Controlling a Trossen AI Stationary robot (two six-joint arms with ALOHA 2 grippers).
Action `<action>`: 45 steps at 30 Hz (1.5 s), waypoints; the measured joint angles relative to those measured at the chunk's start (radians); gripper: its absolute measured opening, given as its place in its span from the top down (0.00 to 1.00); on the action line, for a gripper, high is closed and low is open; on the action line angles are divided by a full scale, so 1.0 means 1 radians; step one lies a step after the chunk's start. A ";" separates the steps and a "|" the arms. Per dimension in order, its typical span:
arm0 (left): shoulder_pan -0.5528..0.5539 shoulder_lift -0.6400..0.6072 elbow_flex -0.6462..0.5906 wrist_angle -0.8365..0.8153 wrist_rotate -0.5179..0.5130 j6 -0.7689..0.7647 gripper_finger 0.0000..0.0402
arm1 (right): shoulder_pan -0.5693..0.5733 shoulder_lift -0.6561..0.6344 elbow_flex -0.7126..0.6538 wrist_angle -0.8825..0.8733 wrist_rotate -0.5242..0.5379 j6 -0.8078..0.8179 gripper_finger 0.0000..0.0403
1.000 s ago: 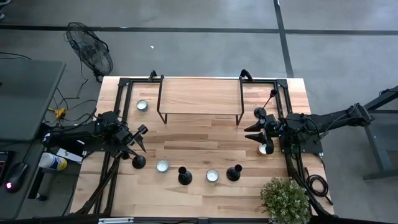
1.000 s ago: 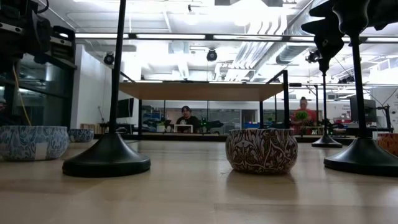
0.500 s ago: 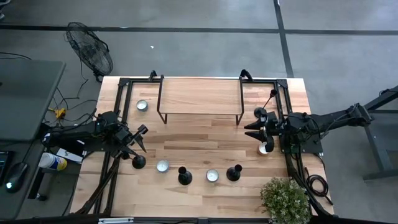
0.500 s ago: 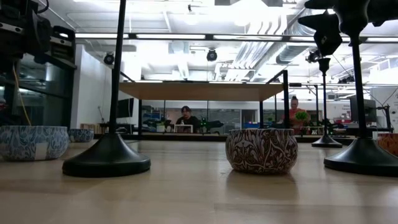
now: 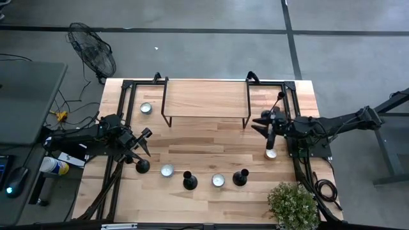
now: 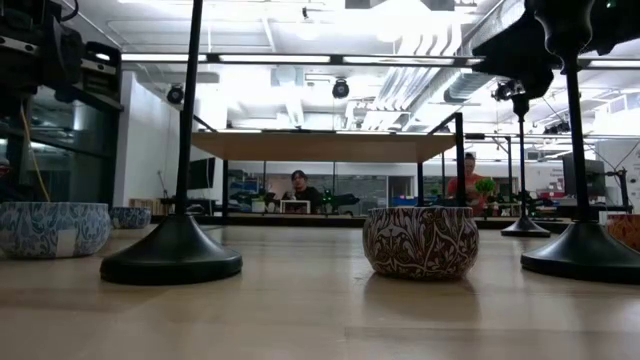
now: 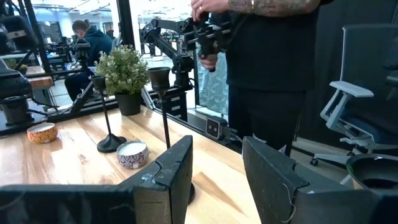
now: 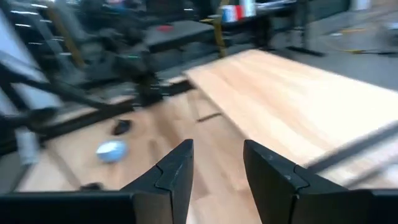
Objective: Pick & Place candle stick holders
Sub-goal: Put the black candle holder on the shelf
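- low view: two near candle stick holders, one (image 6: 186, 150) and another (image 6: 578, 140), stems run off the top edge, cups cut off
- right wrist view: motion-blurred; small objects on the tabletop (image 8: 273, 93) unidentifiable
- left wrist view: person (image 7: 267, 56) cropped above the chest
- high view: potted plant (image 5: 293, 204) clipped at the bottom edge
- high view: right gripper (image 5: 265, 121) too small, can't tell if anything's held

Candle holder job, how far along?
Done: nothing evident; four candle stick holders stand on the table, none on the riser. In hand: nothing; left tool sits open by the front-left holder, right tool open and empty beside the back-right holder. Left: seemingly every pick and place.
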 joint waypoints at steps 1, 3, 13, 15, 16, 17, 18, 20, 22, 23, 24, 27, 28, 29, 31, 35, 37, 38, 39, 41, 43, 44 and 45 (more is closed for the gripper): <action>0.000 0.000 0.000 0.000 0.000 0.000 0.66 | 0.000 0.001 0.000 -0.020 0.051 0.004 0.67; 0.000 0.000 0.000 0.000 0.000 0.000 0.66 | 0.000 0.004 0.008 -0.074 0.160 0.012 0.67; 0.000 0.000 0.000 0.000 0.001 0.000 0.66 | -0.006 0.053 0.137 -0.406 0.506 0.123 0.67; 0.000 0.000 0.000 0.000 0.001 0.000 0.66 | -0.025 0.067 0.143 -0.435 0.506 0.207 0.67; 0.000 0.000 0.000 0.000 0.001 0.000 0.66 | -0.037 0.074 0.143 -0.456 0.500 0.260 0.67; 0.000 0.000 0.000 0.000 0.001 0.000 0.66 | -0.051 0.081 0.143 -0.477 0.494 0.314 0.67; 0.000 0.000 0.000 0.000 0.001 0.000 0.66 | -0.063 0.089 0.143 -0.495 0.484 0.361 0.67; 0.000 0.000 0.000 0.000 0.001 0.000 0.66 | -0.085 0.109 0.143 -0.527 0.451 0.431 0.67; 0.000 0.000 0.000 0.000 0.001 0.000 0.66 | -0.095 0.131 0.143 -0.538 0.417 0.474 0.67; 0.000 0.000 0.000 0.000 0.001 0.000 0.66 | -0.096 0.142 0.143 -0.541 0.398 0.484 0.67; 0.000 0.000 0.000 0.000 0.001 0.000 0.66 | -0.096 0.151 0.143 -0.542 0.377 0.497 0.67; 0.000 0.000 0.000 0.000 0.002 0.000 0.66 | -0.096 0.168 0.143 -0.567 0.304 0.571 0.67; 0.000 0.000 0.000 0.000 0.003 0.000 0.66 | -0.098 0.173 0.143 -0.592 0.280 0.610 0.67; 0.000 0.000 0.000 0.000 0.005 0.000 0.66 | -0.101 0.178 0.143 -0.625 0.259 0.652 0.67; 0.000 0.000 0.000 0.000 0.005 0.000 0.66 | -0.107 0.184 0.143 -0.686 0.222 0.729 0.67; 0.000 0.000 0.000 0.000 0.005 0.000 0.66 | -0.145 0.192 0.143 -0.777 0.170 0.855 0.67; 0.000 0.000 0.000 0.000 0.005 0.000 0.66 | -0.171 0.199 0.143 -0.823 0.153 0.900 0.67; 0.000 0.000 0.000 0.000 0.005 0.000 0.66 | -0.182 0.204 0.143 -0.852 0.144 0.916 0.67; 0.000 0.000 0.000 0.000 0.005 0.000 0.66 | -0.193 0.211 0.143 -0.883 0.135 0.932 0.67; 0.000 0.000 0.000 0.000 0.004 0.000 0.66 | -0.216 0.227 0.143 -0.938 0.124 0.964 0.67; 0.000 0.000 0.000 0.000 0.004 0.000 0.66 | -0.234 0.244 0.143 -0.968 0.115 0.979 0.67; 0.000 0.000 0.000 0.000 0.004 0.000 0.66 | -0.241 0.251 0.142 -0.966 0.113 0.978 0.67; 0.000 0.000 0.000 0.000 0.004 0.000 0.66 | -0.247 0.255 0.142 -0.958 0.110 0.975 0.67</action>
